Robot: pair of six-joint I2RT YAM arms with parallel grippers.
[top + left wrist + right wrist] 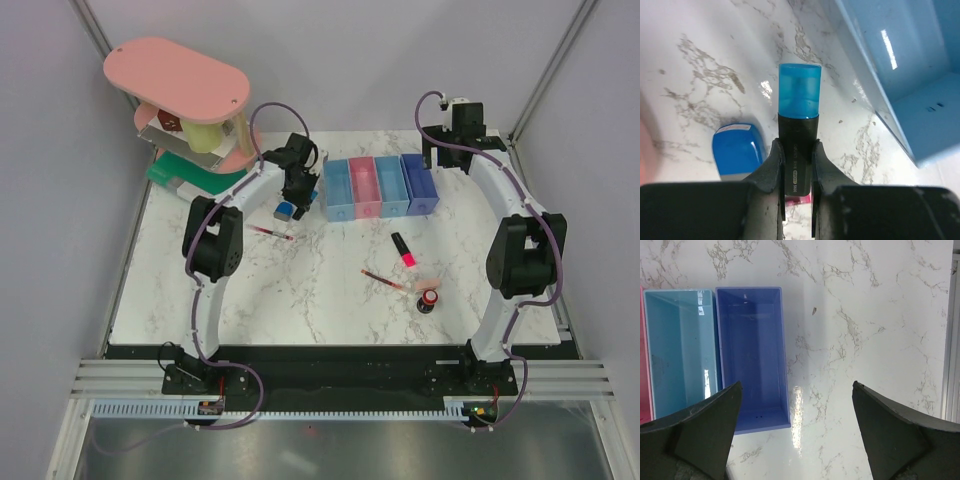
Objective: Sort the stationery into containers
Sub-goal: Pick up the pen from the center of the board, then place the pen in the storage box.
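Left wrist view: we see the left gripper [797, 150] closed narrowly around the black barrel of a blue-capped marker [799, 95], which juts forward past the fingertips above the marble table [715, 50]. A small blue-white block [737, 150] lies on the table just beside it. The nearest light blue bin [890, 100] sits close on the right, with nothing visible in the part we can see. We judge the hold a risky one. The fingers pinch the smooth barrel well back from the cap, so the marker could pivot or slip as the arm swings. Its long front end could also catch the bin's wall and drop outside. From overhead, the pink-red marker [404, 250], a thin red pen [383, 278], the pale pink eraser [428, 285] and the round knob-like piece [428, 301] lie on the table in front of the row of bins [380, 187], apart from it. The right gripper [796, 390] hangs wide open and holds nothing above the purple-blue bin [750, 360], which looks bare inside. We cannot see the marker's rear end behind the fingers, a pink sliver beneath it is not identifiable, and the frame cuts off most of the near bin.
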